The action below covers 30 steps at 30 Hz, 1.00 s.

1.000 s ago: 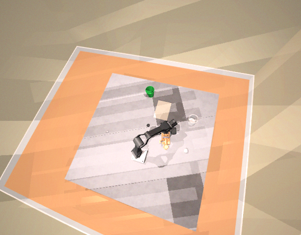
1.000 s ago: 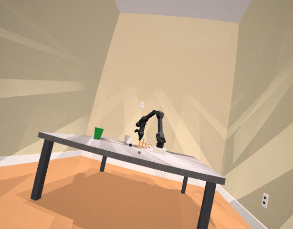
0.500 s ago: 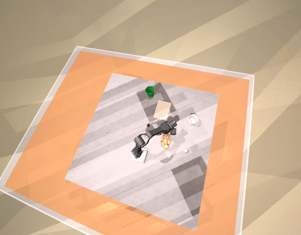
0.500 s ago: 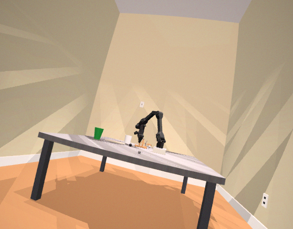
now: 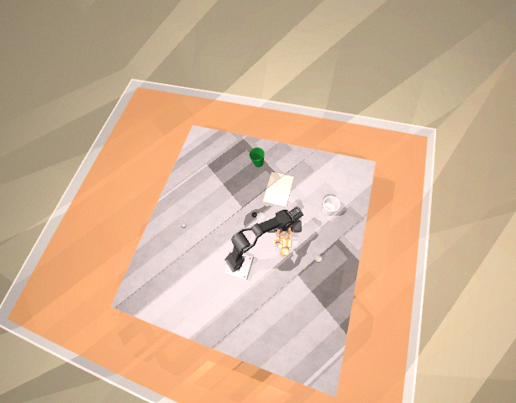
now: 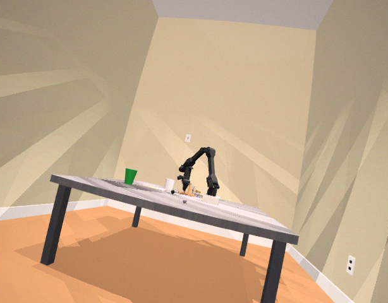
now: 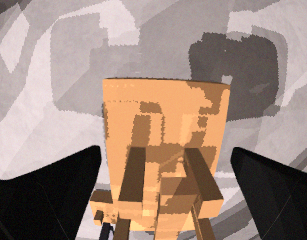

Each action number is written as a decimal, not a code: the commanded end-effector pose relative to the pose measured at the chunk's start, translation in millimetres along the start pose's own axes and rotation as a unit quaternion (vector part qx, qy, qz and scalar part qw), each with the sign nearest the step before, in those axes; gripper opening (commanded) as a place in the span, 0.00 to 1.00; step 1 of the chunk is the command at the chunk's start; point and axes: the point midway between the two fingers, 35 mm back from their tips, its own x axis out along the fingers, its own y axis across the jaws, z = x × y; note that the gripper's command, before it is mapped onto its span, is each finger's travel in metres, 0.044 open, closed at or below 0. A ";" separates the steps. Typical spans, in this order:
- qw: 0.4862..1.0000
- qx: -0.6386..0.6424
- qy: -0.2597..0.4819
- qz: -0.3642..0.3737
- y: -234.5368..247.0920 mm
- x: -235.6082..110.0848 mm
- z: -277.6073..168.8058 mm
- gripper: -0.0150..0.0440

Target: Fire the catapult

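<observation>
The orange catapult [image 5: 282,243] [image 6: 189,192] [image 7: 165,112] stands on the table beside the arm. My gripper [image 5: 286,228] [image 6: 186,188] [image 7: 168,155] points down over the catapult's front end. Its fingers are open, one on each side of the orange base, with a gap on both sides in the wrist view. The white mug [image 5: 331,203] [image 6: 169,184] stands upright beyond the catapult. A pale ball [image 5: 318,258] lies to the catapult's right in the top view. I cannot tell whether the catapult's cup holds anything.
A green cup [image 5: 257,157] [image 6: 130,176] stands near the far edge. A cream flat sheet [image 5: 278,189] lies between it and the arm. A small black ball [image 5: 254,214] [image 6: 172,192] lies near the arm. Another small pale ball [image 5: 183,226] lies at the left in the top view.
</observation>
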 end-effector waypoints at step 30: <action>0.994 0.111 0.000 0.001 0.0 -49.7 0.4 0.25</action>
